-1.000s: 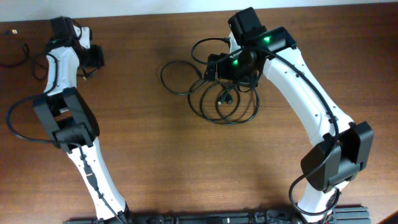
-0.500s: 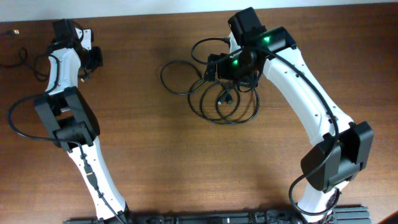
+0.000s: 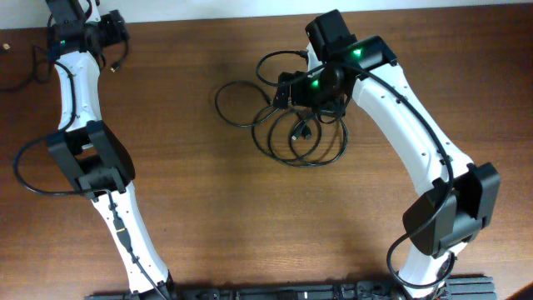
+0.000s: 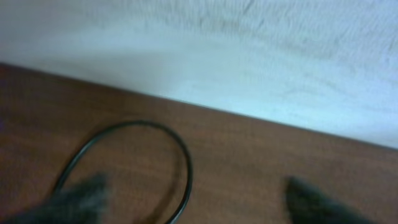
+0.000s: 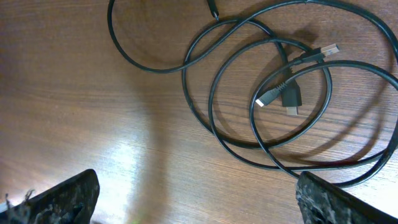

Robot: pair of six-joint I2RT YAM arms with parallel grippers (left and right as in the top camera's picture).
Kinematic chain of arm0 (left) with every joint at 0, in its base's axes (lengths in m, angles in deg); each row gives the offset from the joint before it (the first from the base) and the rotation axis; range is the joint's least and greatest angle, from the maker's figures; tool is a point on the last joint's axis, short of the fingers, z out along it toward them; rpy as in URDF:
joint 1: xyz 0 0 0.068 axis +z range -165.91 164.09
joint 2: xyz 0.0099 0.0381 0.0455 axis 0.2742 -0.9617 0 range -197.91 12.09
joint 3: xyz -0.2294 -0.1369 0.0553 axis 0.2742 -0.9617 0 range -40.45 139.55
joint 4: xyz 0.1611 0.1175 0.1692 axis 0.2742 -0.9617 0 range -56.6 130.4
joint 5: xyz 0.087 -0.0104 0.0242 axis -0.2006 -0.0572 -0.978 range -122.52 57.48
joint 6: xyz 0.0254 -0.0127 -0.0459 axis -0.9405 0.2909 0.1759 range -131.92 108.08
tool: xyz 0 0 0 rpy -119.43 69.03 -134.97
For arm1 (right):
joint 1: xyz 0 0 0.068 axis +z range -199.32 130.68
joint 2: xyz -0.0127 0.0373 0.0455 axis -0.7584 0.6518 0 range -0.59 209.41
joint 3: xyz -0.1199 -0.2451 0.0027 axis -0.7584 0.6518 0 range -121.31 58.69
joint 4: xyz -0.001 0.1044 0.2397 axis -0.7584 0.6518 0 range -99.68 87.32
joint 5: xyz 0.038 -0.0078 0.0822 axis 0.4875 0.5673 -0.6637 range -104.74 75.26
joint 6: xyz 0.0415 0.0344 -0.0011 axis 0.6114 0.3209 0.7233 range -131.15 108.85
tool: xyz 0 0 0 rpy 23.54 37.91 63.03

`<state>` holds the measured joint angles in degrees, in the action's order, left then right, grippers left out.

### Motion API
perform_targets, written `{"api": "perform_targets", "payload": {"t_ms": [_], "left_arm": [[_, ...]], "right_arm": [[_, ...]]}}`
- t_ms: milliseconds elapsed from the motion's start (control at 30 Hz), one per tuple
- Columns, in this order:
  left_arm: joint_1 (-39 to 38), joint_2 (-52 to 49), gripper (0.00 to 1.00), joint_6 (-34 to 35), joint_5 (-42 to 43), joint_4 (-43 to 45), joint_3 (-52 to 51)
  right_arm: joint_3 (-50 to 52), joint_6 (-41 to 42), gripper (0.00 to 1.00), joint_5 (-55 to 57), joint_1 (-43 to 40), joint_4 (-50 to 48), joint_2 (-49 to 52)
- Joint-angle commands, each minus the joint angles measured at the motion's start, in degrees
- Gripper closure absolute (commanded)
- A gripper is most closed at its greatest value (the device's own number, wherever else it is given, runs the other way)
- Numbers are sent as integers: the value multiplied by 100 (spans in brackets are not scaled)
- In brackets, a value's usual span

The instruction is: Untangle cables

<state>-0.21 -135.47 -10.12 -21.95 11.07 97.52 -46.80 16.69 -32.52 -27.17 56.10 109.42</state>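
Several black cables lie as overlapping loops at the table's back middle. In the right wrist view the cables show small plug ends inside the coils. My right gripper hovers at the loops' back edge. It is open and empty, with its fingertips wide apart just short of the loops. Another black cable lies apart at the far left back corner. My left gripper is near the back edge, to the right of that cable. Its view is blurred: a cable loop runs between its spread, open fingertips.
A white wall rises right behind the table's back edge, close to my left gripper. Thick black wires hang along both white arms. Bare brown wood fills the front half.
My left arm has swung toward the table's back left corner, and its gripper is now near the back edge. The right arm and the cable loops have not moved.
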Motion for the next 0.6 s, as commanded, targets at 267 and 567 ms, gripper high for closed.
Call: {"api": "perform_targets", "payload": {"t_ms": [267, 567], "left_arm": [[-17, 533, 1, 15, 3508, -1845, 267], [-1180, 507, 1, -50, 1930, -5158, 256]], "right_arm": [[-55, -57, 2, 70, -15, 0, 39], [-55, -57, 2, 70, -15, 0, 39]]}}
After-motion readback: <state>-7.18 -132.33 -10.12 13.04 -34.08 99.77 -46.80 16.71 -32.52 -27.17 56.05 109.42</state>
